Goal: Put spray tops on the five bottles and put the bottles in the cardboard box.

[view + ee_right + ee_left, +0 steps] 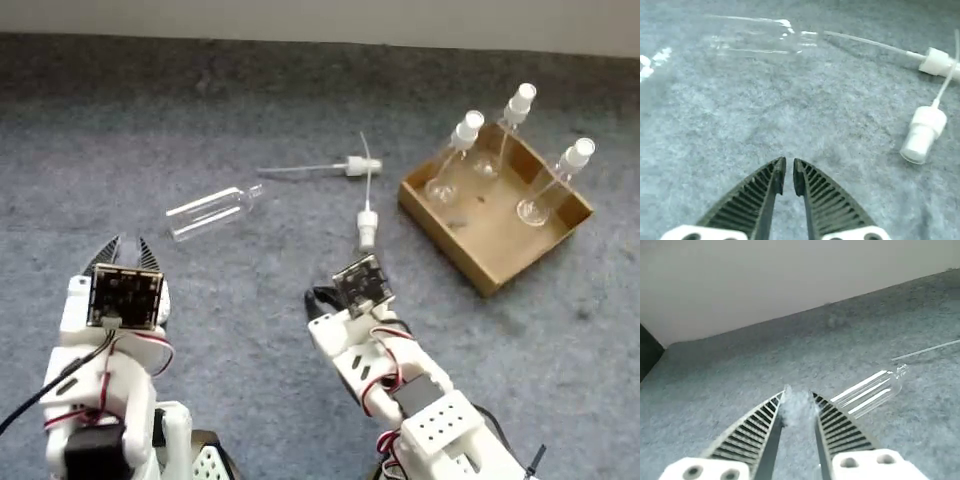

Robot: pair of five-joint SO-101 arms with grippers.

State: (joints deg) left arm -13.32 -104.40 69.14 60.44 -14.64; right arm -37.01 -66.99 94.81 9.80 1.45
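Closest to me, L gripper (122, 246) sits well above the grey mat (250, 100), fingers a bit apart w/ nothing btw them. R gripper (318, 297) is beside it, fingers almost together, holding nothing. Just past R gripper lies the near spray top (367, 228), cap toward the arm, thin tube pointing away. Left of it the bare bottle (213, 212) lies on its side, long way across the mat, neck pointing right & a little away. The far spray top (352, 166) has its tube pointing left, tip near that neck. Off right, the cardboard box (445, 240) holds three bottles (455, 158) w/ tops on, leaning, tops up & away
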